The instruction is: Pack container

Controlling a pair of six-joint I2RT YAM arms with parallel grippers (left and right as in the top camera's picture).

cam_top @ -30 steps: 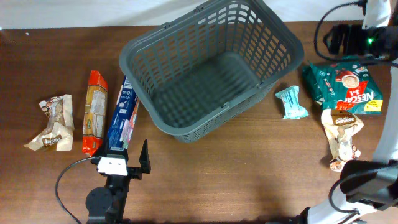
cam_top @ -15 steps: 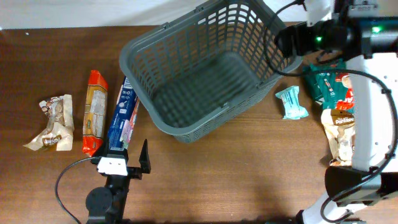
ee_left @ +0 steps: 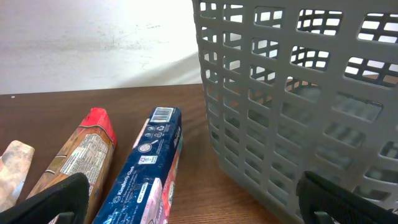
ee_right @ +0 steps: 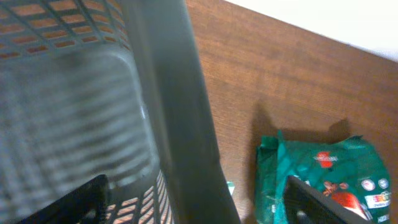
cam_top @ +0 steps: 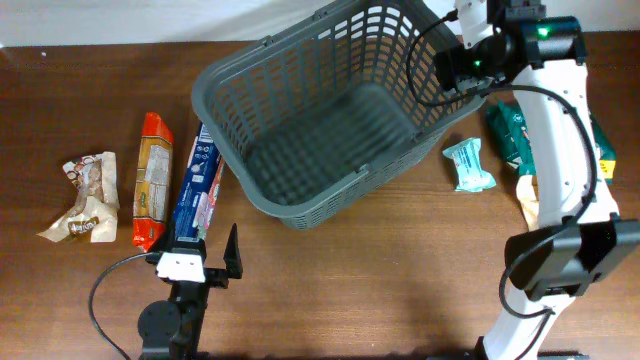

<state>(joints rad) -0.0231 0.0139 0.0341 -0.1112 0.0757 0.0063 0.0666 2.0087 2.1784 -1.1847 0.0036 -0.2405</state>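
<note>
Dark brown wood runs across the whole table (cam_top: 380, 290), with a strip of white wall behind it at 12 o'clock. Standing over it, I see the basket (cam_top: 300, 110) upright, mouth up, just past the table's centre toward 12 o'clock. Its long axis runs from about 8 o'clock to 2 o'clock, and its far corner is cut off by the top edge of the overhead view.

At the 2 o'clock end, the right gripper (cam_top: 462, 68) hangs over the rim. Its wrist camera shows the thick rim blurred and passing between the two fingers, one on the inside and one outside. The jaws stand wide apart, and I cannot see either finger touching the plastic.

The right arm (cam_top: 560, 150) covers much of what lies at 3 o'clock. A green pouch (cam_top: 505, 128) shows on both sides of the arm, and a tan wrapper (cam_top: 526, 198) is reduced to a sliver; no print on either can be read. A small pale teal packet (cam_top: 468, 165) lies in full view between the basket and the arm, apart from both.

At 9 o'clock, an orange-red packet (cam_top: 152, 180) and a blue packet (cam_top: 198, 185) lie side by side, the blue one just beside the basket's wall. A crumpled beige wrapper (cam_top: 85, 197) lies further out.

The left gripper (cam_top: 212, 250) waits at 7 o'clock, spread wide and empty, pointing toward 12 o'clock.
</note>
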